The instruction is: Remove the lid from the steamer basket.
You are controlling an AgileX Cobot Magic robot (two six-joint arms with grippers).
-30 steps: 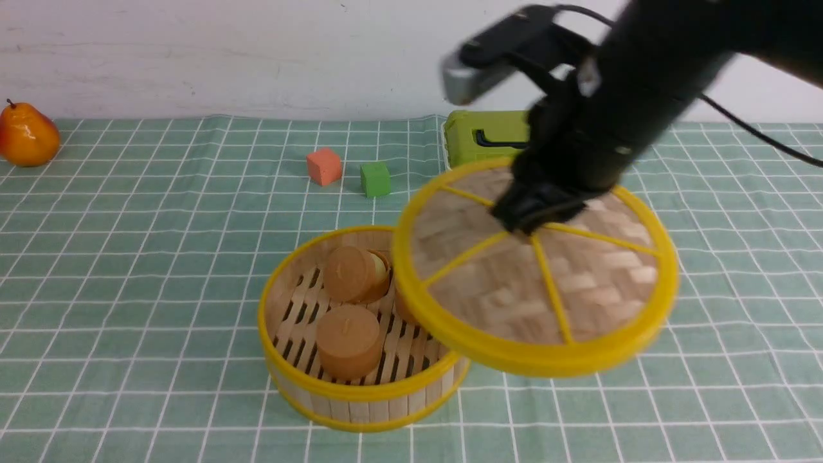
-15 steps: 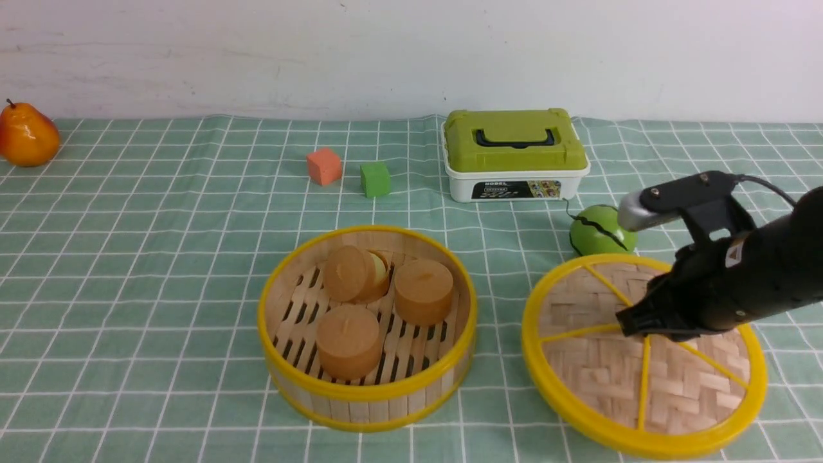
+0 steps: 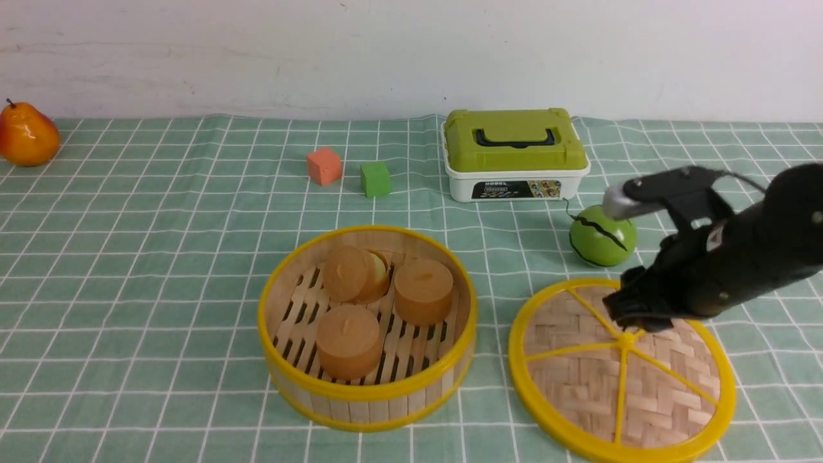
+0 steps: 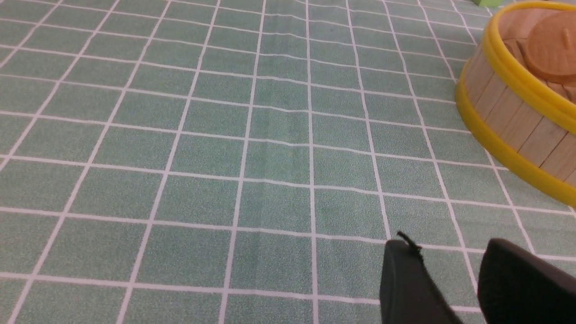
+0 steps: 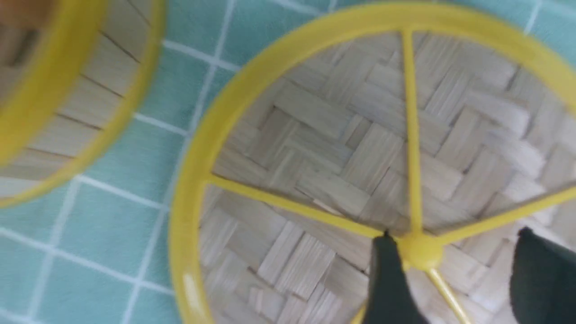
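A white wall [image 3: 257, 51] rises behind the green checked tablecloth [image 3: 128, 257].

Centre: steamer basket [image 3: 353, 408] stood on the cloth [image 3: 128, 257], three cakes [image 3: 348, 339] in it | Right: lid [image 3: 620, 379] lay flat on the cloth, near the basket, not touching | Behind basket: two cubes [image 3: 323, 166] — box [image 3: 516, 154] further right | Ball [image 3: 601, 243] between box and lid | Far left, back: pear [image 3: 27, 136]

Yellow-rimmed woven lid [image 3: 620, 374], 5 spokes, lying flat just right of uncovered bamboo-slat steamer basket [image 3: 366, 402]
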